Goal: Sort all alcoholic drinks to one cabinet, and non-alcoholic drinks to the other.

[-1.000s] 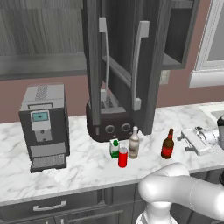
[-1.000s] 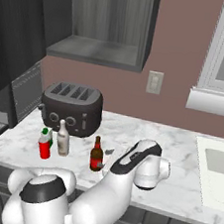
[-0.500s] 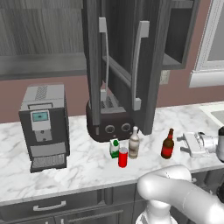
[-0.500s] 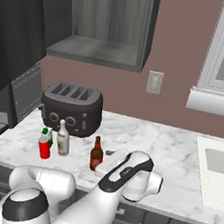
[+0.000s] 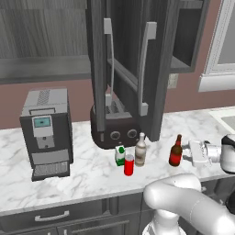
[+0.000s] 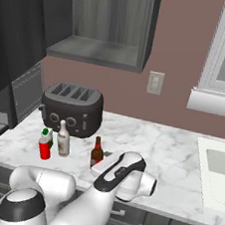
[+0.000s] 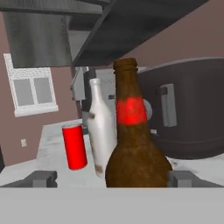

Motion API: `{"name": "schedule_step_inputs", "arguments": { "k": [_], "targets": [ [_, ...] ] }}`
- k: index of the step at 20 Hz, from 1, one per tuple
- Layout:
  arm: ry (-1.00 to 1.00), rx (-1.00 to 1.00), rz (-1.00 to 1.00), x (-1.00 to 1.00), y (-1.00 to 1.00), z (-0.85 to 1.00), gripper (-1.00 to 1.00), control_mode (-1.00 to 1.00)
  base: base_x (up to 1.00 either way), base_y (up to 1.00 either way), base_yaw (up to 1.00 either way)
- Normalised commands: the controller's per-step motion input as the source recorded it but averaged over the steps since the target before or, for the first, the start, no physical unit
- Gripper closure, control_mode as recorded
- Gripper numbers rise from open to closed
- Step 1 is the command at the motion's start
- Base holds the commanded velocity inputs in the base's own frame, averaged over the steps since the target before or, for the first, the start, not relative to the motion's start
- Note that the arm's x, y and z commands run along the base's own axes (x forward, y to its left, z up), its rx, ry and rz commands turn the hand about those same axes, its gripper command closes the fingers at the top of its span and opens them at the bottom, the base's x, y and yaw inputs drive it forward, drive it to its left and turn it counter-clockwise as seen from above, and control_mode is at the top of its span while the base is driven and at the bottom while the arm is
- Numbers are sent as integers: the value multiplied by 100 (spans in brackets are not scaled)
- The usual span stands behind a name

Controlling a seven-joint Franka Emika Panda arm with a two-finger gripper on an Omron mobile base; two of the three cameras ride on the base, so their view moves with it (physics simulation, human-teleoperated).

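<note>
Beer bottle [image 5: 175, 151] stands upright on the counter [image 5: 87, 174], right of the tan bottle [image 5: 140, 149] and red can [image 5: 129, 165]. Over the last second I have brought my gripper [image 5: 188, 152] in level beside it, jaws spread wide either side, nothing held yet; closing looks next.

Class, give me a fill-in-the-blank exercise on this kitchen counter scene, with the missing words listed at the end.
1. The claw faces the brown beer bottle with its jaws ____.
2. The small can on the counter is coloured ____.
3. The dark toaster has ____ slots on top.
4. The short bottle beside the can has a ____ cap.

Missing words: open; red; four; green
</note>
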Motion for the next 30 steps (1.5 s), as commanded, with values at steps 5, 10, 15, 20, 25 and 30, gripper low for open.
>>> {"name": "schedule_step_inputs", "arguments": {
  "k": [5, 10, 15, 20, 25, 30],
  "targets": [
    [0, 0, 0, 35, -22, -4, -100, -100, 0, 0, 0],
    [0, 0, 0, 27, -21, -16, -100, -100, 0, 0, 0],
    [0, 0, 0, 8, -9, -29, -100, -100, 0, 0, 0],
    [0, 0, 0, 0, 0, -33, -100, -100, 0, 0, 0],
    [0, 0, 0, 0, 2, -20, -100, -100, 0, 0, 0],
    [0, -1, 0, 0, 13, -13, -100, -100, 0, 0, 0]
  ]
}}
